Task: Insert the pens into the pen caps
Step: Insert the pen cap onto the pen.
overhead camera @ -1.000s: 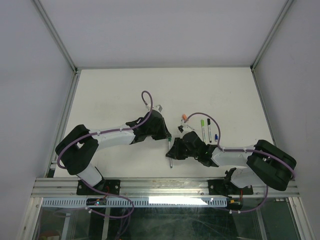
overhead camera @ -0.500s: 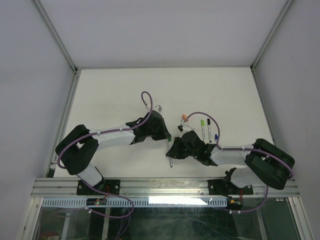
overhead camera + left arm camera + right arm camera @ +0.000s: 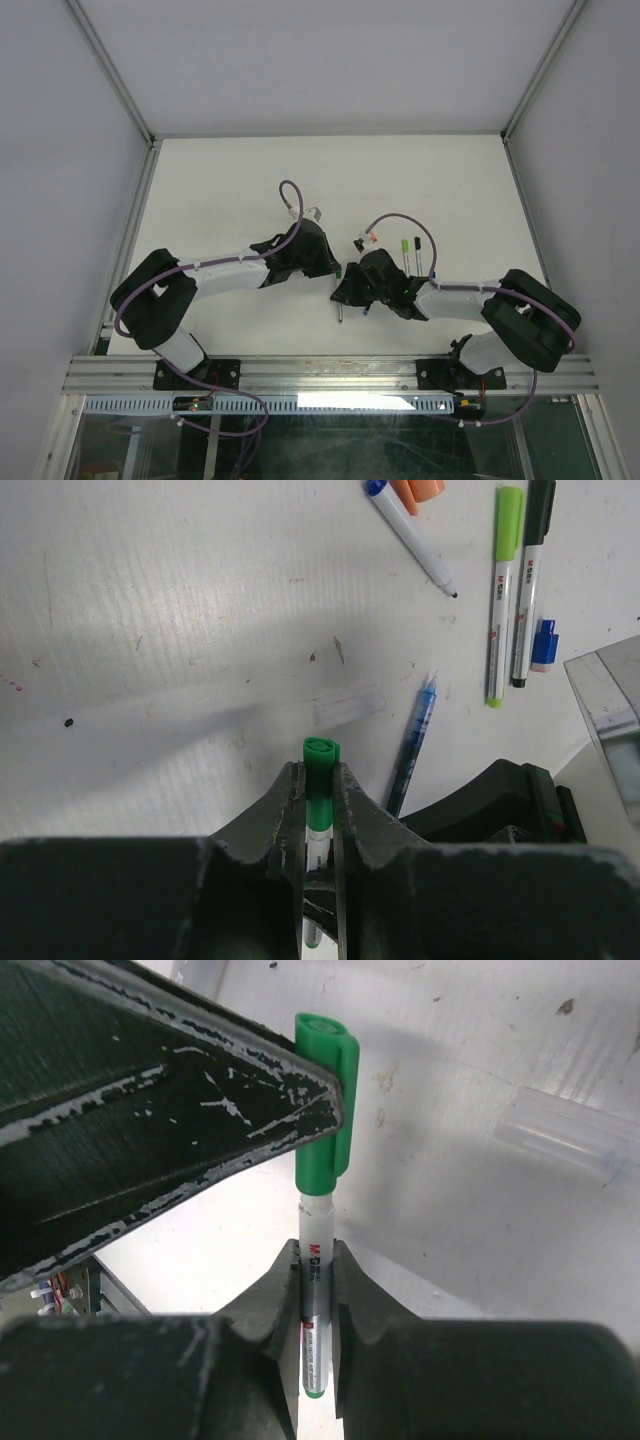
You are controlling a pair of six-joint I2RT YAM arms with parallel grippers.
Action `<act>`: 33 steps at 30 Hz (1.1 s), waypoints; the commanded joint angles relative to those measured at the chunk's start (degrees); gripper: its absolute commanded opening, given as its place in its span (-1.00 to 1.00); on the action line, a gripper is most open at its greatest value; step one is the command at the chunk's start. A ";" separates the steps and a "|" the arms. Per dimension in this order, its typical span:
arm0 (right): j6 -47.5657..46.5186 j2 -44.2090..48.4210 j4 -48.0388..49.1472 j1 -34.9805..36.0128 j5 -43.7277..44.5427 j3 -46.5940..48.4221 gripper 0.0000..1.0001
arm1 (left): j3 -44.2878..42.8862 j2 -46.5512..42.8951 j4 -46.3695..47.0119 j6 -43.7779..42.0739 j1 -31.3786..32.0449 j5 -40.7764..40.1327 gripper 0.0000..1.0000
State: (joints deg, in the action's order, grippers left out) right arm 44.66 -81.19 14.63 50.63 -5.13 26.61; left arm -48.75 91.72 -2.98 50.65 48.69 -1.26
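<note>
The left gripper (image 3: 318, 772) pinches the green cap (image 3: 320, 752). The right gripper (image 3: 316, 1260) clamps the green pen (image 3: 316, 1222) by its white barrel, whose end sits inside that cap, above the table (image 3: 150, 630). A capped light-green pen (image 3: 503, 590) and a black pen (image 3: 530, 580) lie farther off, with a loose blue cap (image 3: 545, 645) just beside them.

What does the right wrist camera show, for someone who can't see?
The right gripper pinches a white pen, its top end inside a green cap held by the left gripper's dark fingers. A clear tube lies on the table.
</note>
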 commanded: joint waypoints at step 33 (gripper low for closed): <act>-4.25 16.54 -2.54 -0.76 0.44 0.44 -1.00 | -4.10 -13.36 6.20 -6.68 -9.11 10.90 0.25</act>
State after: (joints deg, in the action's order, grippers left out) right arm 43.05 -68.93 11.94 50.06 -5.04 25.43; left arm -49.87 81.52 -3.38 48.16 40.40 3.42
